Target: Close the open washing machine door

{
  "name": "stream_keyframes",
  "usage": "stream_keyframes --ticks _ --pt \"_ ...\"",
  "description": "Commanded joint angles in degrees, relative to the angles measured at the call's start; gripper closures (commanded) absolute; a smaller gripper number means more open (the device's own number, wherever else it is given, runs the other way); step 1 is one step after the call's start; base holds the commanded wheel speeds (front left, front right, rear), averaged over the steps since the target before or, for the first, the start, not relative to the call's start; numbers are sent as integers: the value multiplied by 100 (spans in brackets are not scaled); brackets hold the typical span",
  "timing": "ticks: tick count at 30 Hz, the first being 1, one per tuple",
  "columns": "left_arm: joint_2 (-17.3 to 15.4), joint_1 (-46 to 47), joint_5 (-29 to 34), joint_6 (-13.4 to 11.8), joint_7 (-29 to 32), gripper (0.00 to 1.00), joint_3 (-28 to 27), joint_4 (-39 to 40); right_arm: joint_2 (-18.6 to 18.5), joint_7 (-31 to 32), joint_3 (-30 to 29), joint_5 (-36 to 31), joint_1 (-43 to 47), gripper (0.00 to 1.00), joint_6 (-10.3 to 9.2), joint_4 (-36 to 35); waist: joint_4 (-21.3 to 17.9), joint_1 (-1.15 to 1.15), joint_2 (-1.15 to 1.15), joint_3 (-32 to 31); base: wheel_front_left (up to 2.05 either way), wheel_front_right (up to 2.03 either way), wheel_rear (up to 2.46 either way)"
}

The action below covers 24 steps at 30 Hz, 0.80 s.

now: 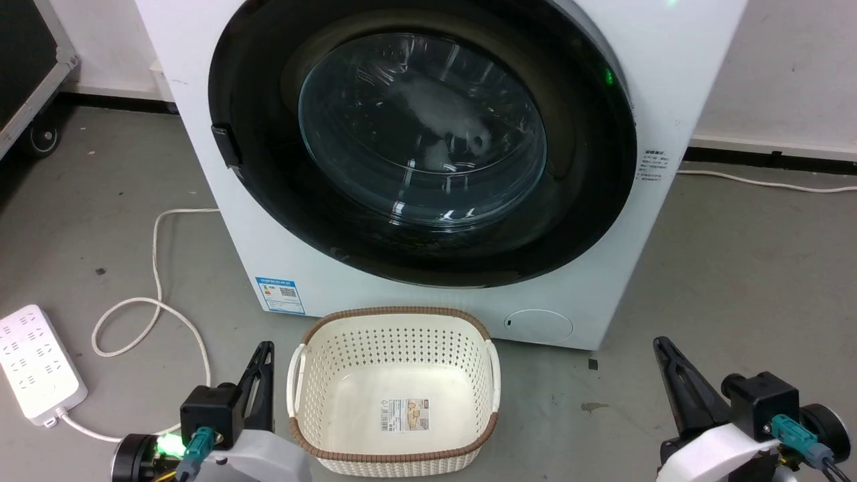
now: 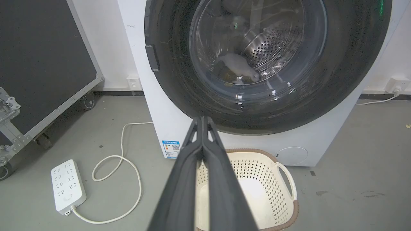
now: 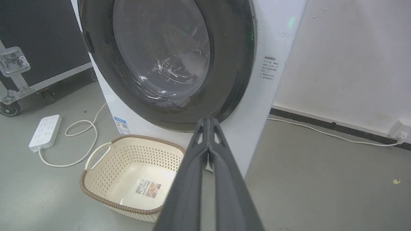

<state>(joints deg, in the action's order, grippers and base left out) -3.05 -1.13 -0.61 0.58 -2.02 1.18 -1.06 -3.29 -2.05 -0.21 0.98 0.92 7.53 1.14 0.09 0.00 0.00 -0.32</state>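
The washing machine (image 1: 676, 80) is a white front-loader straight ahead. The washing machine door (image 1: 589, 174), a glossy black ring around a domed glass window, lies flat against the machine's front, with its latch tab on the left edge. Through the glass I see the steel drum and a pale item inside (image 2: 239, 65). My left gripper (image 1: 265, 348) is shut and holds nothing, low on the floor side, left of the basket. Lower right, my right gripper (image 1: 659, 343) is shut and holds nothing too. Both stay well short of the door (image 2: 167, 83), (image 3: 231, 64).
A cream perforated basket (image 1: 395, 313) stands on the floor right before the machine, between my grippers. A white power strip (image 1: 37, 361) and its looped cable (image 1: 157, 268) lie at the left. A black wheeled case (image 1: 27, 67) stands far left. Bare floor lies to the right.
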Motion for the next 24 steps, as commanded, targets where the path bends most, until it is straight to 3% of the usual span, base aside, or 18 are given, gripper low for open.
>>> stream_keyframes --ticks 1,24 --pt "6 82 22 -36 21 100 -19 31 34 23 3 -24 -69 100 -4 -54 0 0 0 1 0 0 0" --pt "17 113 61 -58 202 100 -118 106 41 205 21 -98 -92 100 -4 -114 -9 0 0 32 0 0 0"
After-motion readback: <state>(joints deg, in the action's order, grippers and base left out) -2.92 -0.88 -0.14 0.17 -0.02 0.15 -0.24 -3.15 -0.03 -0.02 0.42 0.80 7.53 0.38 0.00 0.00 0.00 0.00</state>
